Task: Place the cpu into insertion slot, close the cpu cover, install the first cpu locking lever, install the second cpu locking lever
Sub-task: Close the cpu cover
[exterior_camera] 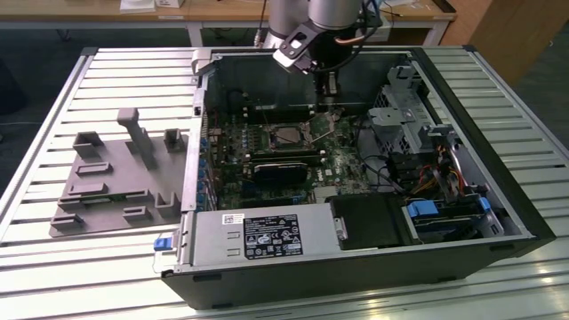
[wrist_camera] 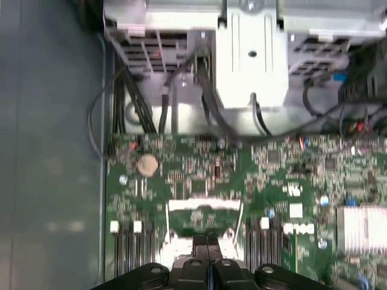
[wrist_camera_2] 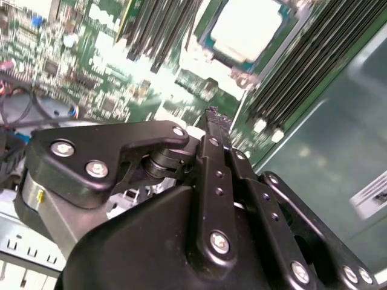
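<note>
Inside the open computer case [exterior_camera: 462, 200], the cpu [exterior_camera: 287, 137] lies flat in the insertion slot [exterior_camera: 269, 137] on the green board, and its pale metal face [wrist_camera_2: 248, 27] also appears in the second wrist view. The silvery cpu cover [exterior_camera: 324, 125] stands tilted up at the slot's edge on the exterior view's right, and it is a bright frame [wrist_camera: 202, 206] in the first wrist view. My gripper [exterior_camera: 327, 105] hangs just above that cover. Its fingers [wrist_camera_2: 213, 130] are pressed together with nothing visible between them, tips [wrist_camera: 207, 240] close to the frame.
A grey fixture plate [exterior_camera: 116, 180] with upright blocks lies on the slatted table at the exterior view's left. The power supply [exterior_camera: 258, 237] sits along the near wall. A drive cage [exterior_camera: 409, 113] and cables [exterior_camera: 391, 167] crowd the right. Long black slots [exterior_camera: 284, 157] run beside the socket.
</note>
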